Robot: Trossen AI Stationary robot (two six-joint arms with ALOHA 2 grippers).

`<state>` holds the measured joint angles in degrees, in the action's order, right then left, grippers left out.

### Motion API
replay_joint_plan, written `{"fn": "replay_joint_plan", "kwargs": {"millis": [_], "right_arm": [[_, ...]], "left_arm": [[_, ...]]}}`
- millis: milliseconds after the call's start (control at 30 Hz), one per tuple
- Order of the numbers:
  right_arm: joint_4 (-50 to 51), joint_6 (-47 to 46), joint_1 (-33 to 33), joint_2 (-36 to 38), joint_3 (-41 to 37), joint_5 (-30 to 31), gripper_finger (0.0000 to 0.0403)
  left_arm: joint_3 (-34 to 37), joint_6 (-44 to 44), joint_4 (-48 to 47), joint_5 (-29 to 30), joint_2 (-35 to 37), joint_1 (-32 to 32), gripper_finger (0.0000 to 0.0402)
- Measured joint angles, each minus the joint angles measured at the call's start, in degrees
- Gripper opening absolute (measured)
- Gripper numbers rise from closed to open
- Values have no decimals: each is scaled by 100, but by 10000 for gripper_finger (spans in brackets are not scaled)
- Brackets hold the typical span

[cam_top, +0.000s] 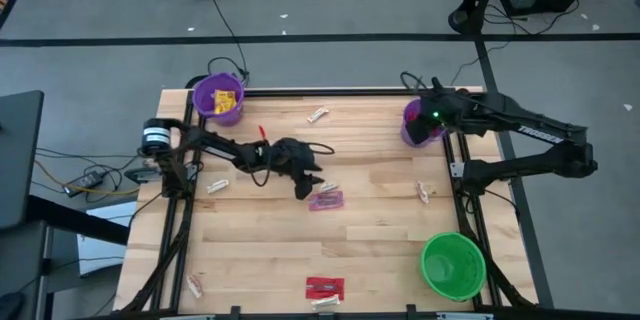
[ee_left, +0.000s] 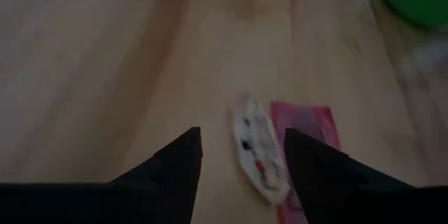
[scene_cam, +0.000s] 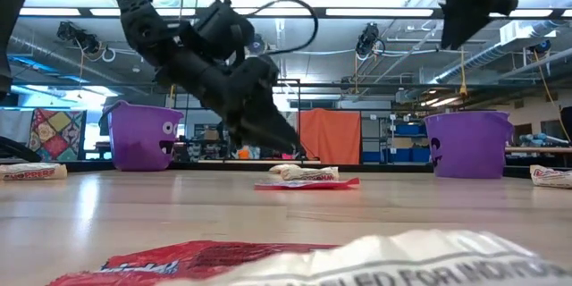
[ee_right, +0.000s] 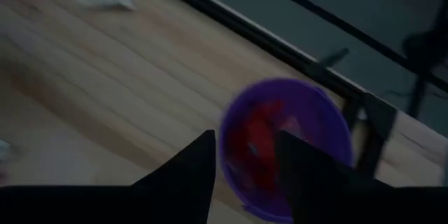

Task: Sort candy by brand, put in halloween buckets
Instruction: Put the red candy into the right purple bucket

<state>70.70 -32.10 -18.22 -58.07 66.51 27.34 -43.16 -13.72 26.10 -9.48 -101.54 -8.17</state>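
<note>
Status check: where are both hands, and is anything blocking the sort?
Left hand open, low over white candy beside pink wrapper. Right hand open above purple bucket, red candy inside. Nothing in the way.

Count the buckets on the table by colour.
purple buckets: 2
green bucket: 1
total: 3
</note>
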Motion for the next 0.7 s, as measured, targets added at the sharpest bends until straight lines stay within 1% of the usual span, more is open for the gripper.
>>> {"fn": "replay_joint_plan", "kwargs": {"millis": [167,333,400,433,500,567,700], "right_arm": [[-118,-236,204,27,121,-38,158],[-99,-332,424,-48,119,-42,158],[-87,-416,513,-88,119,-65,158],[-86,-434,559,-93,119,-132,158],[-108,-506,665,-125,117,-199,157],[-138,-585,768,-165,110,-144,158],[-316,-544,857,-301,111,-19,157]], "left_arm": [[-2,-2,-15,-306,-237,156,208],[-2,-35,-15,-319,-236,326,207],[-2,-352,-77,-386,-180,387,207],[-2,-517,-190,-516,-116,424,207],[-12,-583,-543,-662,-32,570,207],[-4,-360,-1060,-523,-31,824,207],[-8,320,-1139,544,-94,1229,207]]}}
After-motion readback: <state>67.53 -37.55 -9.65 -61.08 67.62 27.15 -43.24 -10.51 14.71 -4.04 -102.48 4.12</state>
